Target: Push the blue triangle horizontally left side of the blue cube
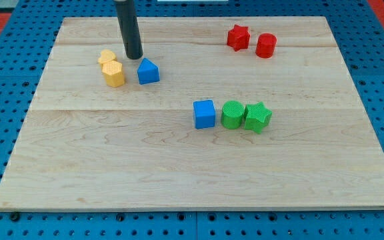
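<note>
Single raised view, angled down over the wooden board (199,167) (whole), fairly near

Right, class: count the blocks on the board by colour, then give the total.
Yellow: 2, block and block
Blue: 2, triangle and cube
Green: 2, cylinder and star
Red: 2, star and cylinder
Total: 8

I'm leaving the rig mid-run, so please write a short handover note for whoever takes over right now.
My tip sits just above and slightly left of the blue triangle, close to it; contact cannot be confirmed.
The blue triangle lies up and to the left of the blue cube, beside two yellow blocks.
Done: nothing settled yet; the triangle is not level with the cube.
Left: push the triangle down the view until it sits directly left of the cube.
</note>
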`<act>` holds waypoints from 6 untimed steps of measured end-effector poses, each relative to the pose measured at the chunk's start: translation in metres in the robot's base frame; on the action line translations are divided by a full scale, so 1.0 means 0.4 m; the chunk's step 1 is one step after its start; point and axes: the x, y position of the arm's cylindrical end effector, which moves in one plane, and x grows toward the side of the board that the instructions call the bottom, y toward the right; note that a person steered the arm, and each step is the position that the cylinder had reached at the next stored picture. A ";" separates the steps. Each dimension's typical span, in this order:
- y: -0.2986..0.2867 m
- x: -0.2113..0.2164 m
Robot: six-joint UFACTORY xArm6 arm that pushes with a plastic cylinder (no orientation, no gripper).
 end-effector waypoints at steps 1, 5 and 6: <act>0.077 0.006; 0.077 0.285; 0.080 0.330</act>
